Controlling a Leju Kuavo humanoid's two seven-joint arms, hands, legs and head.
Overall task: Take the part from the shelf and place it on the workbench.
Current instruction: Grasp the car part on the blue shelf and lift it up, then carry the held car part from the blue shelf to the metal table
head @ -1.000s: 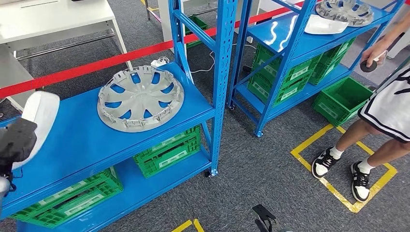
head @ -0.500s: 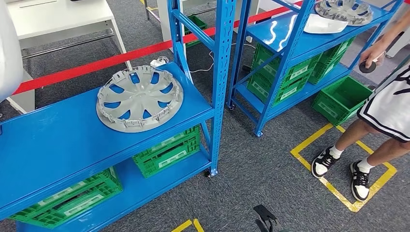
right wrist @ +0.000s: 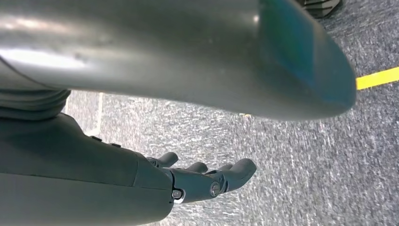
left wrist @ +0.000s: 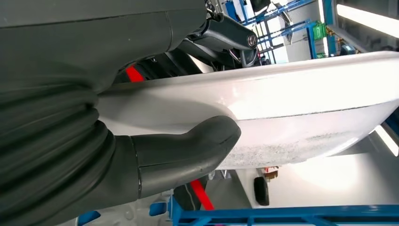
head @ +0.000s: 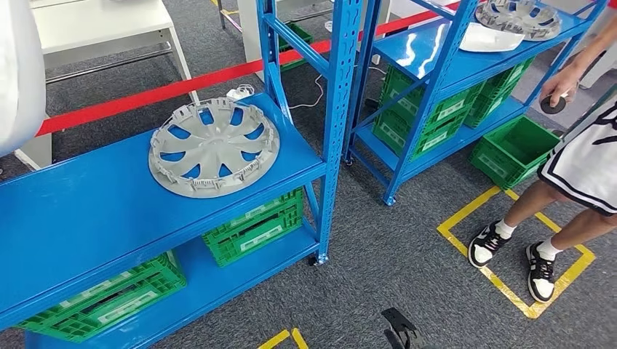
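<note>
A white curved part (head: 16, 73) hangs high at the left edge of the head view, above the blue shelf (head: 109, 211). In the left wrist view my left hand (left wrist: 141, 155) holds this white part (left wrist: 291, 108), the thick thumb (left wrist: 197, 143) pressed on one face and the dark fingers (left wrist: 226, 35) on the other. The white workbench (head: 102, 25) stands behind the shelf at the back left. My right hand (right wrist: 202, 181) hangs over the grey carpet, fingers stretched out and holding nothing.
A grey hubcap (head: 215, 147) lies on the near shelf. A second blue rack (head: 466, 65) at the back right carries another hubcap (head: 518, 16) and a white part (head: 489, 38). Green crates (head: 255, 225) sit below. A person (head: 582, 160) stands right, over yellow floor tape.
The white part has risen from the shelf's left end to high at the picture's left edge, carried by my left hand. The right arm stays hanging.
</note>
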